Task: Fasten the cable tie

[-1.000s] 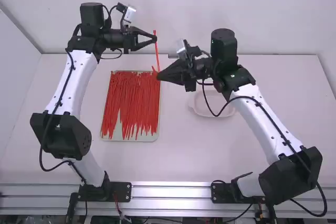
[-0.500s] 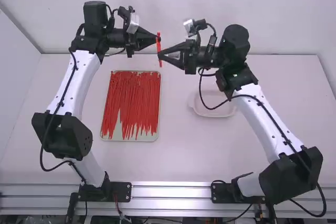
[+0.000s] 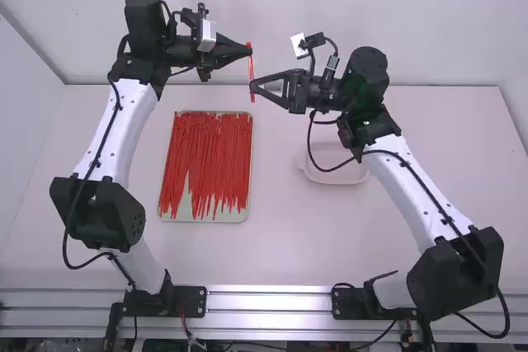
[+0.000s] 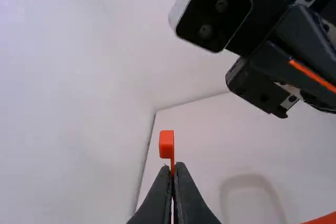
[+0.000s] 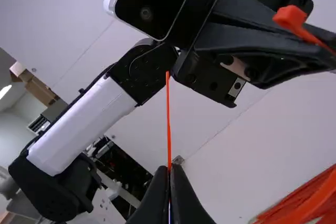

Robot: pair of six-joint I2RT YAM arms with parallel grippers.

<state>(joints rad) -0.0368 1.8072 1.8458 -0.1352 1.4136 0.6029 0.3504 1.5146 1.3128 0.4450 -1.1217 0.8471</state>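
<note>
Cable tie: a single red cable tie (image 3: 252, 69) is in the air above the far part of the table, close to upright, between the two gripper tips.
Left gripper: the left gripper (image 4: 172, 167) points to the right from the far left. Its fingers are pressed together on the tie just under the square head, which stands clear of the tips.
Right gripper: the right gripper (image 5: 169, 169) points left toward the other. Its fingers are closed tight on the thin strap, which runs straight up from them.
Relation: the two tips are near each other, left above right, joined by the tie.
Table: the white table (image 3: 289, 237) is matte and shows soft shadows of the arms.
Tray: a pale rectangular tray (image 3: 203, 219) lies flat left of the middle, under the left arm.
Spare ties: red spare ties (image 3: 206, 162) lie side by side in the tray, lengthwise away from the camera, and cover most of it.
Dish: a shallow white dish (image 3: 328, 179) sits on the table right of the tray, well apart from it and partly under the right arm.
Rail: a metal rail (image 3: 264, 298) along the near edge carries both arm bases.
Room: a plain white wall (image 3: 429, 6) closes the far side, and a second white panel meets the table on the left.
</note>
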